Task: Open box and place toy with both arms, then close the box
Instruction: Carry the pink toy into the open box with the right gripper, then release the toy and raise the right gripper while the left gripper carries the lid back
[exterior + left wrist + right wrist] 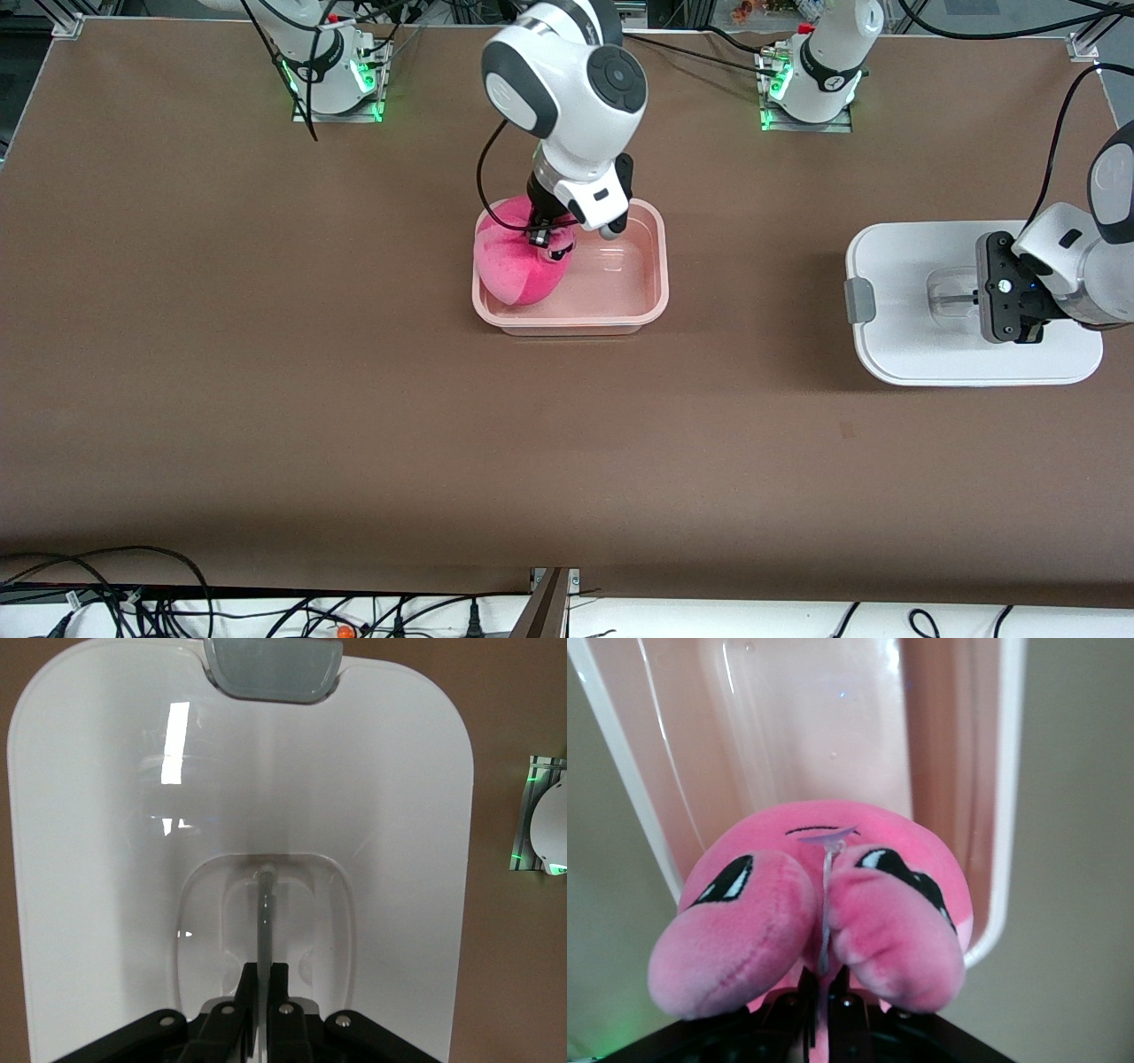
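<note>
The box [657, 299], a translucent pink tub, stands open at the middle of the table. My right gripper [542, 237] is over the tub's end toward the right arm. It is shut on a thin cord of the pink plush toy [509, 266], which hangs in the air over the tub. The right wrist view shows the toy's face [744, 930], my right gripper [821, 979] and the tub's inside [833, 726]. The white lid [912, 292] is held up above the table toward the left arm's end. My left gripper [978, 298] is shut on its clear centre handle [265, 904].
The lid's grey clip [859, 301] faces the tub and also shows in the left wrist view [273, 669]. Both arm bases [337, 80] [811, 89] stand along the table's robot edge. Cables [133, 594] lie past the edge nearest the front camera.
</note>
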`<state>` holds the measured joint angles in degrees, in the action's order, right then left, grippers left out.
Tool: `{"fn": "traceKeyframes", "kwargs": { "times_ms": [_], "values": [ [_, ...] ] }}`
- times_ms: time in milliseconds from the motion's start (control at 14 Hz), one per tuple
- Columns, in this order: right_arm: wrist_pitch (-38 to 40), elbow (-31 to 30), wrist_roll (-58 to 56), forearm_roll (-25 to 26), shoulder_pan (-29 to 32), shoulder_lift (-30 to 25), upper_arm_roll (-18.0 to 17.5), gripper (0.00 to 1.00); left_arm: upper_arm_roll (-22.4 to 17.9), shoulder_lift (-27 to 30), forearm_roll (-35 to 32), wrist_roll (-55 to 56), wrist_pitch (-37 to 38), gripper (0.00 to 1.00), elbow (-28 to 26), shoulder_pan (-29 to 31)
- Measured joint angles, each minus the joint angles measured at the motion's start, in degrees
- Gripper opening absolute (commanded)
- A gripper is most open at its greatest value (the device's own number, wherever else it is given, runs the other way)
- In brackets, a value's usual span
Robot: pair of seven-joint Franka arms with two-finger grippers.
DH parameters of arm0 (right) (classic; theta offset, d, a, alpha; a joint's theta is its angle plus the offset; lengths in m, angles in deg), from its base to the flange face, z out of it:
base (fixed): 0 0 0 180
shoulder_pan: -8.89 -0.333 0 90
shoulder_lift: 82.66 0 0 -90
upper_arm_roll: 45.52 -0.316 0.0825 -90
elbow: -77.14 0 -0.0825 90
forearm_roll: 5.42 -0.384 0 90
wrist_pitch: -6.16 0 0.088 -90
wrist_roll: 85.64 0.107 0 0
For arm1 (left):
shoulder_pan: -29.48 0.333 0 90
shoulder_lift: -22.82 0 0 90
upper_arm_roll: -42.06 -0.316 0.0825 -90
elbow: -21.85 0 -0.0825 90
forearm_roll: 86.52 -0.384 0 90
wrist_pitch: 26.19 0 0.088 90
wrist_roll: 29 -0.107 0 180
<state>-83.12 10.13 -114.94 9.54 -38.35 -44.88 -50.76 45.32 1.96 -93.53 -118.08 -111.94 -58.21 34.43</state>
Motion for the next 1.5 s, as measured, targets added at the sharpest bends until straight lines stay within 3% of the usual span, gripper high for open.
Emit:
{"fn": "traceKeyframes", "kwargs": {
  "times_ms": [286, 429, 500, 571, 1214, 1500],
  "values": [
    [-1.8, 0.1, 0.4, 1.3, -0.9, 3.3, 0.1, 0.00, 0.0, 0.0, 0.0, 0.0, 0.0, 0.00, 0.0, 0.0],
    [-3.8, 0.1, 2.6, 2.6, -1.8, 5.1, 0.1, 0.11, 0.0, 0.0, 0.0, 0.0, 0.0, 0.00, 0.0, 0.0],
    [-4.9, 0.2, 4.3, 3.4, -2.5, 6.1, 0.1, 0.69, 0.0, 0.0, 0.0, 0.0, 0.0, 0.00, 0.0, 0.0],
    [-5.8, 0.2, 6.3, 3.9, -3.2, 7.2, 0.1, 1.00, 0.0, 0.0, 0.0, -0.1, 0.0, 0.00, 0.0, 0.0],
    [-20.8, 0.5, 25.4, 4.9, -6.8, 10.6, 0.3, 1.00, 0.0, 0.0, 0.0, -0.1, 0.0, 0.00, 0.0, 0.0],
    [-21.3, 2.4, 27.1, 4.8, -6.8, 10.5, 1.1, 1.00, 0.2, 0.0, 0.0, -0.1, 0.0, 0.00, 0.0, 0.0]
  ]
}}
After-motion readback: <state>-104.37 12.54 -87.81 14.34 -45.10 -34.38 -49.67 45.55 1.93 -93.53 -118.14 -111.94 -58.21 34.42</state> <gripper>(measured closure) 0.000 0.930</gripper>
